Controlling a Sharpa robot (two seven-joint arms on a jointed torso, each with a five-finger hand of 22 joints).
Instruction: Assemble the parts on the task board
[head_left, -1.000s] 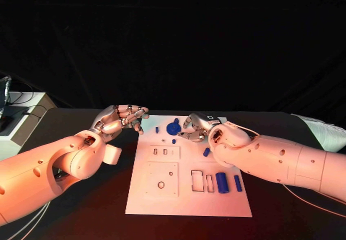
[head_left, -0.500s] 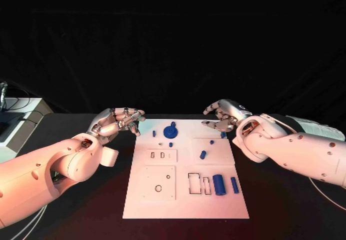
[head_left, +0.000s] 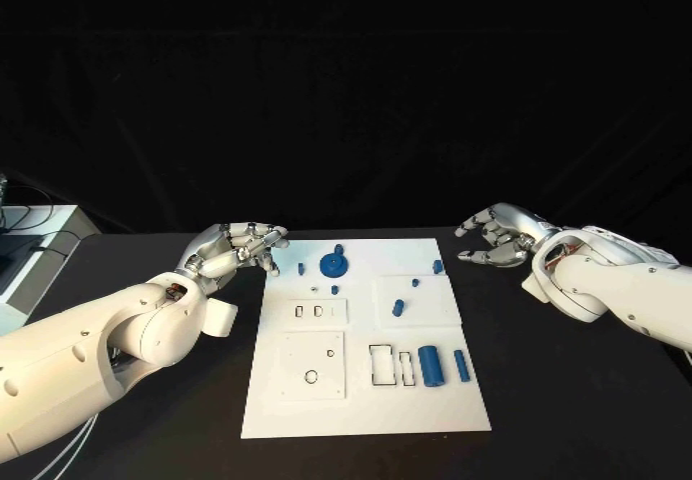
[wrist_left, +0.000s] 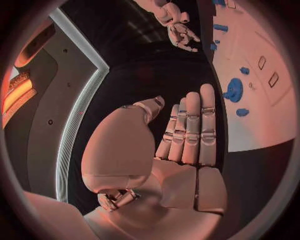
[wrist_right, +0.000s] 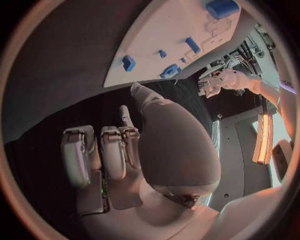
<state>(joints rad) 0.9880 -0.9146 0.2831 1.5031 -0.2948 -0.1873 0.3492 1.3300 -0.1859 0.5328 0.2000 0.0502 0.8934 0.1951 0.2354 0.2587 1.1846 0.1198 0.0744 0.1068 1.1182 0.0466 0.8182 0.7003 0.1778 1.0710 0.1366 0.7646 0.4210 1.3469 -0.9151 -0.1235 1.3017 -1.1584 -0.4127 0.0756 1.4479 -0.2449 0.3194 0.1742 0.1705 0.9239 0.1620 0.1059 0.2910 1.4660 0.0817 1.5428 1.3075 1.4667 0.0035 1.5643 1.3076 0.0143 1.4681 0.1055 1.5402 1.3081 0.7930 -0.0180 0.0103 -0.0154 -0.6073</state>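
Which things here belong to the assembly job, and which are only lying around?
For the job:
- task board
- blue gear-like part
- two blue cylinders in the board's near right corner
- small blue parts scattered on the board
- left robot hand and right robot hand, both holding nothing

Lying about:
- pale box with cables beside the table

In the right wrist view the task board (wrist_right: 175, 30) runs off the upper right of the frame, cutting off a blue part (wrist_right: 222, 8) there, while the smallest blue parts (head_left: 335, 290) are too tiny to identify.
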